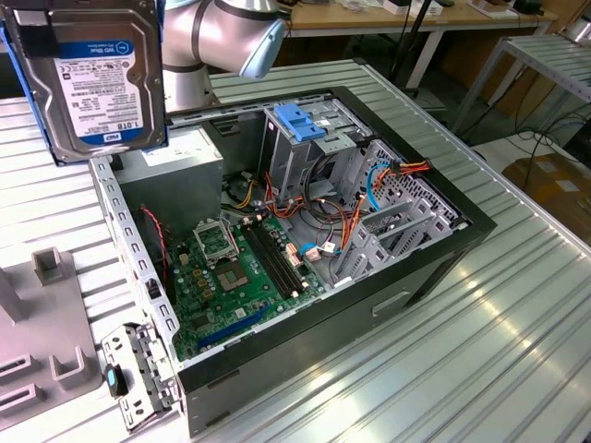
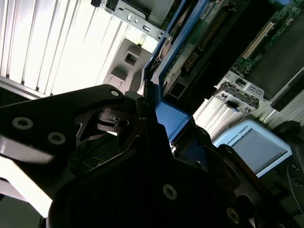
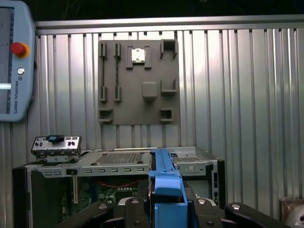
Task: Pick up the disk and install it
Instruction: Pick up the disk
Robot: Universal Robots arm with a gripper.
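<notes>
1 disk (image 1: 92, 74) and 1 open computer case (image 1: 416, 305) are counted. The disk is clamped by its blue rail between the closed fingers of 1 gripper (image 3: 165, 197), aloft, clear of the case.

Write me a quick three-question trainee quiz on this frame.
1. True or false: the disk sits inside the case.
2. The case is: A) open, B) closed, C) boxed up.
3. Fill in: the cage has a ___ handle.
Key: 1 false, it is held in the air; 2 A; 3 blue.
</notes>
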